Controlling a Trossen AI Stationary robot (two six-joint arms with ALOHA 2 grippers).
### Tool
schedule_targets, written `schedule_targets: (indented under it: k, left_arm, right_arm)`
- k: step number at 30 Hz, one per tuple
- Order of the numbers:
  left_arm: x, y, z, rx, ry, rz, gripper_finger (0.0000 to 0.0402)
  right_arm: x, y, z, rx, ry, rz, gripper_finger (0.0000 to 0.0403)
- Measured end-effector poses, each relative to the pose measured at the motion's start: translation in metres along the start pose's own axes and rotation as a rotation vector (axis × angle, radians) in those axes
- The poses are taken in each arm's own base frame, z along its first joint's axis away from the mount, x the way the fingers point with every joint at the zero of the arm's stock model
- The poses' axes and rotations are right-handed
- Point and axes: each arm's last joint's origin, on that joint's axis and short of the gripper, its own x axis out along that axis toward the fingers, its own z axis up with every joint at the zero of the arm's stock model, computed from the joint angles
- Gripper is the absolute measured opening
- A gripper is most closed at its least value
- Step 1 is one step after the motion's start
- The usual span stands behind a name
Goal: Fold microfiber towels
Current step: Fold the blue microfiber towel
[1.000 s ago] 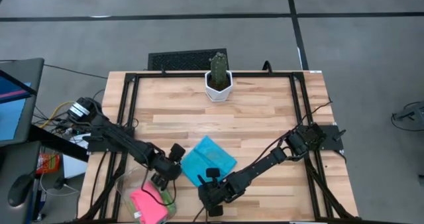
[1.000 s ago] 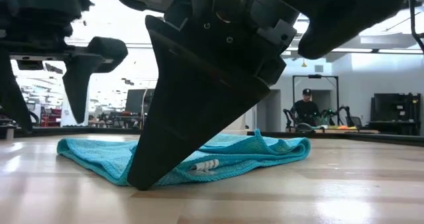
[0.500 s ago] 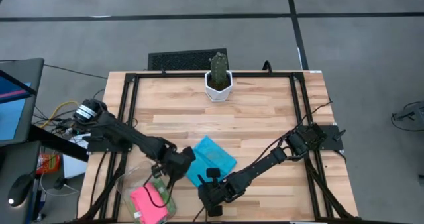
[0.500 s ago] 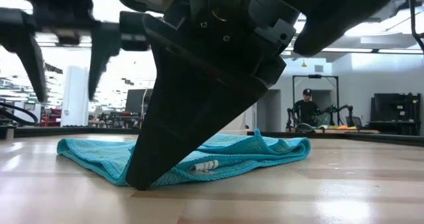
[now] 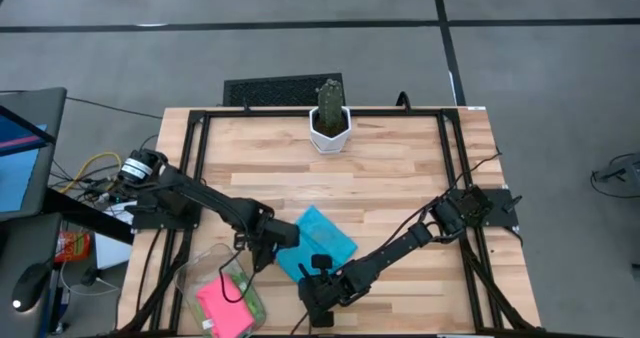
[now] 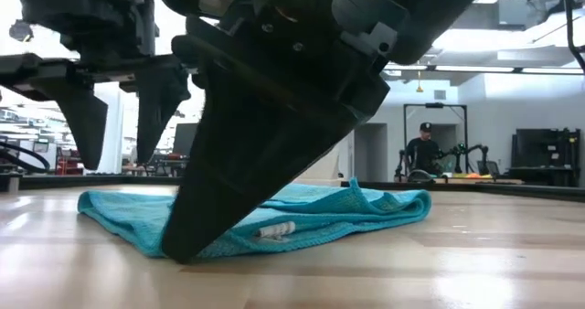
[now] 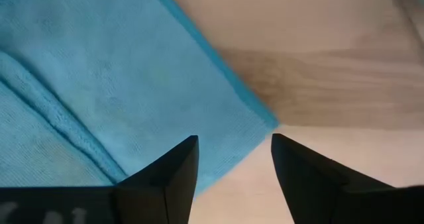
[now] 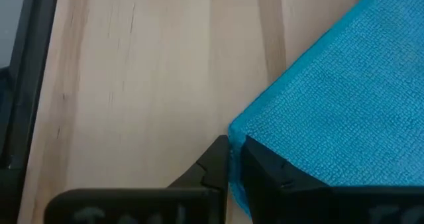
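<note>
Right gripper pinched narrow on the near corner of the sky-blue towel, fingers pressed low against the wood and the cloth's edge caught between them, as the right wrist view shows. Left gripper parted to a moderate gap, holding nothing, hovering over the towel's left corner with the blue edge just ahead of its fingertips and bare table beyond. Towel lying partly folded near the front middle of the table, layers visible along one side in the left wrist view, a small white tag poking out low in the low view. Pink towel bunched with a bit of green inside the clear bin at the front left, well apart from the work. Potted cactus at the far edge, out of the way. Likely mid-fold on the blue cloth: one corner secured, the second not yet taken. Next probably needs lowering the left fingers onto that corner, closing on the fabric only, then lifting both corners together and carrying them across evenly.
</note>
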Motion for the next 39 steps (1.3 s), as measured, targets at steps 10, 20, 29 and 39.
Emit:
schedule_targets:
  k: [10, 20, 29, 39]
  left_arm:
    - [0.018, -0.011, -0.01, 0.073, -0.03, -0.001, 0.0182]
    - [0.032, -0.023, -0.01, 0.125, -0.021, 0.036, 0.0175]
    - [0.038, -0.03, -0.012, 0.1, -0.025, 0.03, 0.0085]
    - [0.044, -0.029, -0.009, 0.021, -0.006, 0.036, 0.0005]
  right_arm:
    - [0.0, 0.0, 0.001, 0.002, -0.007, 0.004, 0.0061]
    - [0.0, 0.0, 0.001, 0.002, -0.007, 0.004, 0.0061]
    - [0.0, 0.0, 0.001, 0.011, -0.007, 0.004, 0.0061]
    - [0.0, 0.0, 0.001, 0.045, -0.009, 0.004, 0.0053]
